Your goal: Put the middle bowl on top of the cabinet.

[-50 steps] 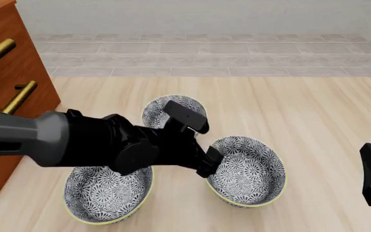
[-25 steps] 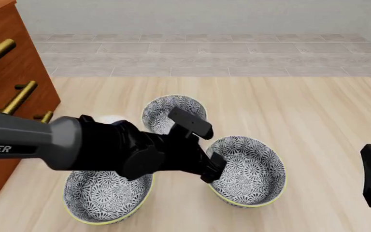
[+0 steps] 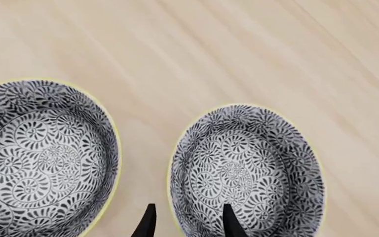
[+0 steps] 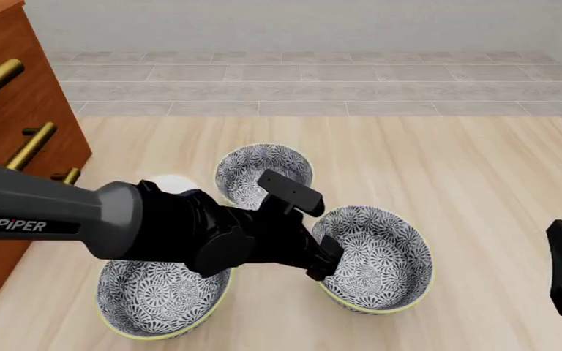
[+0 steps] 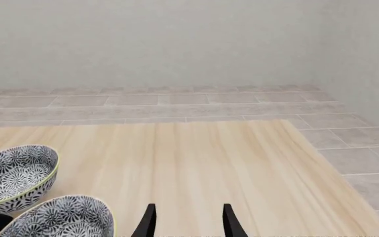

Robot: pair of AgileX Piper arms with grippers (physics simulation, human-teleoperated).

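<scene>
Right-hand bowl (image 3: 246,173) rim — between left end effector (image 3: 185,223) fingers.

1. We see the left arm (image 4: 37,216) with a smooth grey forearm link bearing white "PiPER" lettering.
2. Its wrist and left end effector (image 4: 325,257) are matte black and blocky.
3. The right end effector (image 5: 187,221) shows two thin, black, pointed fingers.

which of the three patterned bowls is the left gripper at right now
The right-hand bowl: the left gripper straddles its near-left rim. The far bowl and near-left bowl lie clear of the fingers.
</scene>
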